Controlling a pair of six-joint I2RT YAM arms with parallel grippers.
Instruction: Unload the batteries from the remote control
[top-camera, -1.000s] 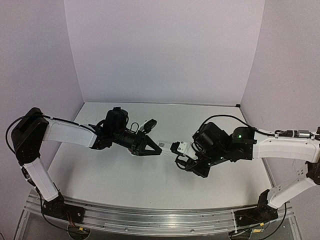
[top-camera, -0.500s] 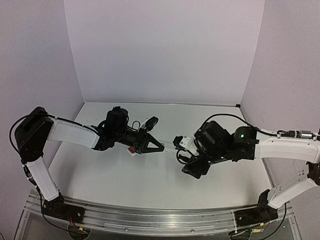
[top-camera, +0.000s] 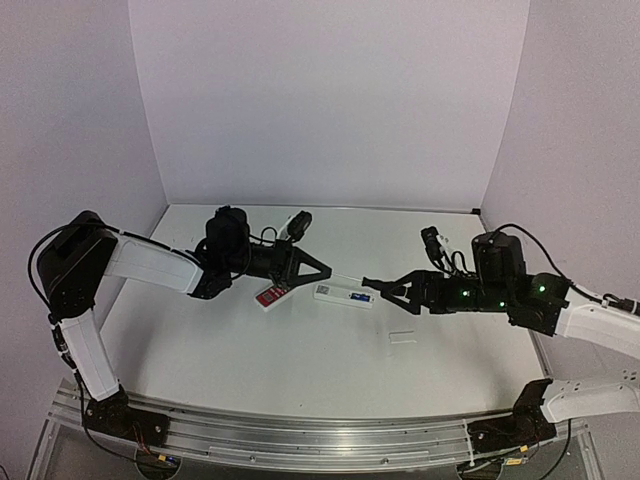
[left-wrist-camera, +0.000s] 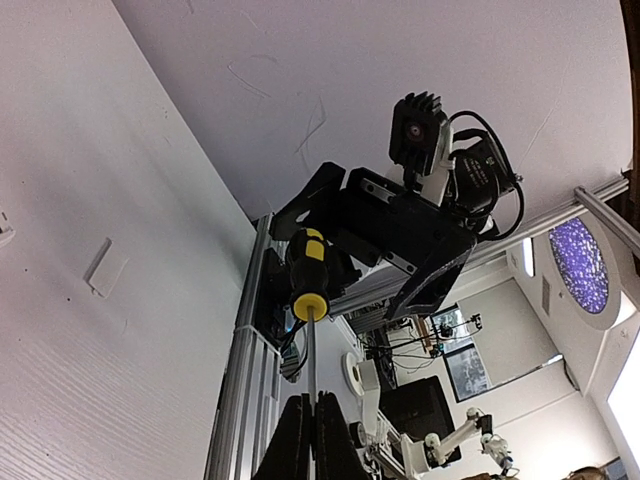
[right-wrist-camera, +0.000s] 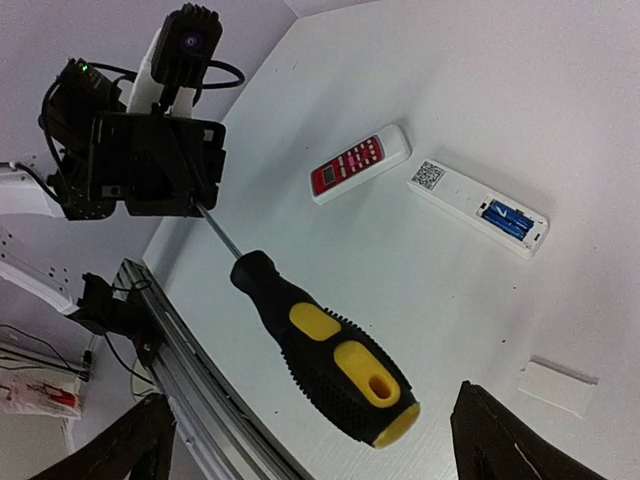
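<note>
Batteries (right-wrist-camera: 507, 220), blue ones, are sitting inside the open compartment at one end of the remote control (right-wrist-camera: 475, 205). This remote control is lying with its plain white back up on the table (top-camera: 250, 350), near the middle, between the two arms. A small dark code mark is showing at the other end of its back.

Just beside it, on the left arm's side, the red-faced remote (right-wrist-camera: 358, 162) is lying with its buttons up, and the two remotes are not touching. The small flat white cover piece (right-wrist-camera: 555, 385) is resting on the table apart from the remote control, nearer to the right arm.

The left gripper (left-wrist-camera: 308, 440) is reaching toward the middle of the table, and its fingers are pressing together on the thin metal shaft of a screwdriver (right-wrist-camera: 320, 355). The black and yellow handle of the screwdriver is pointing toward the right arm.

The right gripper (top-camera: 383, 290) is facing the left one with its fingers spread wide apart. In the right wrist view the end of the handle is lying in the gap between these two fingers, and neither finger is visibly touching it. Both grippers are hanging well above the remote control without touching it.
</note>
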